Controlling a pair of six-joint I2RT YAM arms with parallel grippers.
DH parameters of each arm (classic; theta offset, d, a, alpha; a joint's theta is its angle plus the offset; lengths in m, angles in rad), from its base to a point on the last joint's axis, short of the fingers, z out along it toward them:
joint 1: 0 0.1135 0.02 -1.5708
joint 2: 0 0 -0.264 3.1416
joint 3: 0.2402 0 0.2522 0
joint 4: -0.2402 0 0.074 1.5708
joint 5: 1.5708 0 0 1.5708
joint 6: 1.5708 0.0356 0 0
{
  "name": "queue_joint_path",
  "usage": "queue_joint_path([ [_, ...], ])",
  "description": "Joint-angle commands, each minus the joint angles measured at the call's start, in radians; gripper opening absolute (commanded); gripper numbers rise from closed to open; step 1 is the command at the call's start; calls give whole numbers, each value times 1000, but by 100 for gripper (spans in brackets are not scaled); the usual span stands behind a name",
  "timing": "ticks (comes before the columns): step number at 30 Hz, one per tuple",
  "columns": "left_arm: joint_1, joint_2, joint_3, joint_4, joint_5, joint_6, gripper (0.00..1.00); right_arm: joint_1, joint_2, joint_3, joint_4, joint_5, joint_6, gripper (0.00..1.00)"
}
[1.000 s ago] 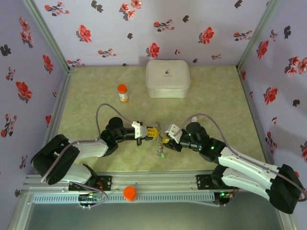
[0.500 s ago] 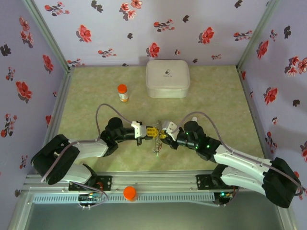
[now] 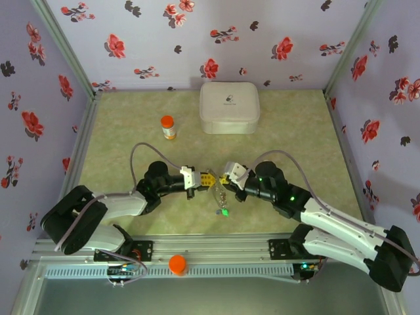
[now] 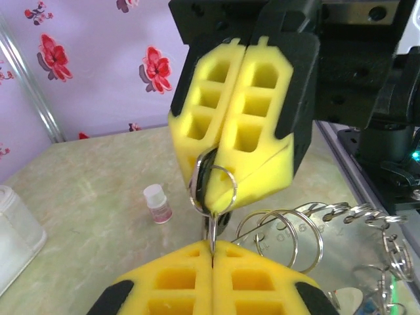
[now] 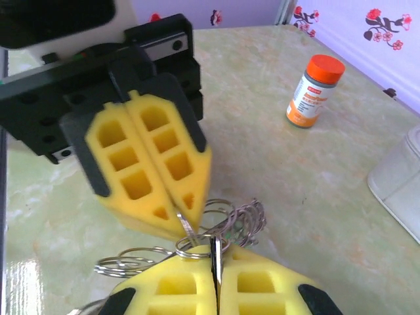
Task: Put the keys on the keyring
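Spanning top view: left gripper [image 3: 209, 179] and right gripper [image 3: 225, 178] tip to tip, frame centre, both pinched tight on keyring [image 3: 218, 189]; keys [image 3: 223, 209] dangling below. Left wrist: keyring clamped, centre. Right wrist: keyring clamped, lower centre; orange-capped bottle [image 5: 315, 90] upper right.

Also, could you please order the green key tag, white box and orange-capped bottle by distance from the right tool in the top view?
1. Green key tag, just in front of the right tool.
2. White box, straight behind.
3. Orange-capped bottle, back left.
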Motion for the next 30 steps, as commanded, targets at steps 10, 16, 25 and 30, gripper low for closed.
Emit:
queue_joint_path([
  [10,-2,-155,-68,-56,-316,-24,78,45,24,116,-114,102,-85,0],
  [16,27,-501,-118,-293,-947,-156,94,75,135,186,-100,108,-108,0],
  [25,104,-887,-92,-594,-1334,-233,94,199,470,341,215,144,57,0],
  [30,138,-868,-50,-630,-1485,-271,93,163,620,311,264,229,101,0],
])
